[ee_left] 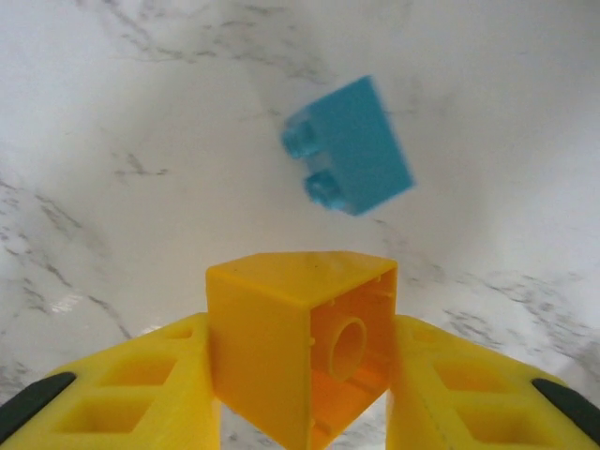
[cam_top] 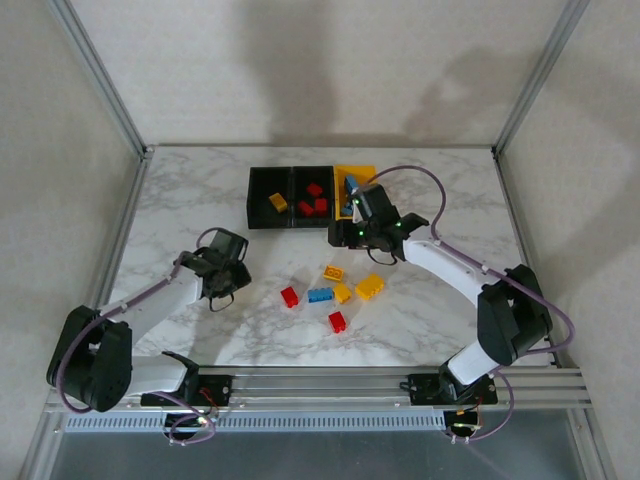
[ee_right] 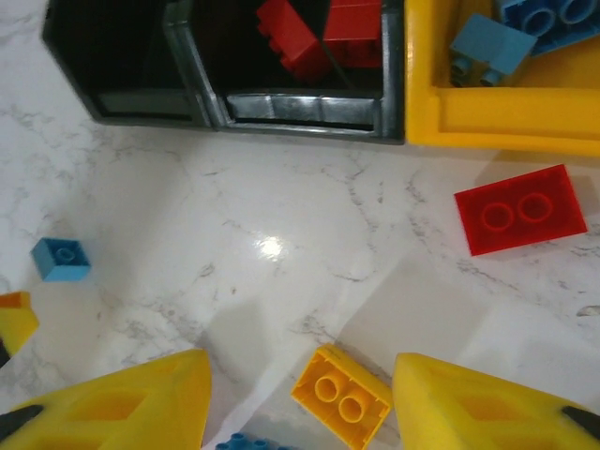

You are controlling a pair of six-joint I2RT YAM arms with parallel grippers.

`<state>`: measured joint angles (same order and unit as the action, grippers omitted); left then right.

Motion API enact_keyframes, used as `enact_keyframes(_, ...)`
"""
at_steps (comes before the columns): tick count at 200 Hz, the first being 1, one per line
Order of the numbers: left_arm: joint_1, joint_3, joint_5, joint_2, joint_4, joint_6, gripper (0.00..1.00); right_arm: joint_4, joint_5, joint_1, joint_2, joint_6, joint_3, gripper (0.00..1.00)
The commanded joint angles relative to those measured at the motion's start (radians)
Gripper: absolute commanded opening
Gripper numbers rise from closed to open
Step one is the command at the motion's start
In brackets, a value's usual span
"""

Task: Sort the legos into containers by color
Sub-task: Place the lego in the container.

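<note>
- Marbled white bench [cam_top: 180,200] carries the whole job, and the legos sit in three places: binned, loose and gripped.
- Loose legos [cam_top: 334,294] lie in a small cluster at mid-bench, in front of the containers. There are three yellow, one blue and two red, close together.
- One yellow brick [ee_left: 300,347] is pinched between the left fingers [ee_left: 122,398]. It touches both of them, and its hollow underside is turned toward the wrist camera.
- A turquoise brick [ee_left: 349,145] lies on the marble beyond it, apart from brick and fingers.
- Containers [cam_top: 290,224] stand joined in a row toward the far side of the bench.
- The left black bin holds a single yellow piece [cam_top: 277,202], and the middle black bin holds red bricks [cam_top: 315,198].
- The yellow bin [ee_right: 506,117] at the right end holds blue bricks [ee_right: 487,47].
- Right fingers [ee_right: 487,403] are partly open just in front of the bins and grip nothing.
- An orange-yellow brick [ee_right: 340,396] lies on the bench in the gap, touching neither finger.
- A flat red brick [ee_right: 520,208] rests just in front of the yellow bin.
- A small blue cube [ee_right: 61,259] sits well off to the left in the right wrist view.
- Aluminium posts [cam_top: 100,75] and pale walls enclose the bench.
</note>
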<state>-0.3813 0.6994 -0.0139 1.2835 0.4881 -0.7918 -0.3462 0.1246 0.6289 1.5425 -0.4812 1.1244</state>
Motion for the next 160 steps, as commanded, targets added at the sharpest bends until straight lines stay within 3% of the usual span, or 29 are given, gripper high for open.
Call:
enact_keyframes(1, -0.021, 0.087, 0.008, 0.001, 0.038, -0.016, 0.39, 0.056, 0.095, 0.008, -0.069, 0.033, -0.037, 0.54)
enact_keyframes(63, -0.057, 0.337, 0.014, 0.172, 0.042, 0.018, 0.38, 0.166, 0.285, 0.017, -0.153, 0.067, -0.118, 0.54)
enact_keyframes(160, -0.014, 0.797, -0.048, 0.590, 0.080, 0.091, 0.39, 0.186, 0.267, 0.017, -0.197, 0.059, -0.146, 0.55)
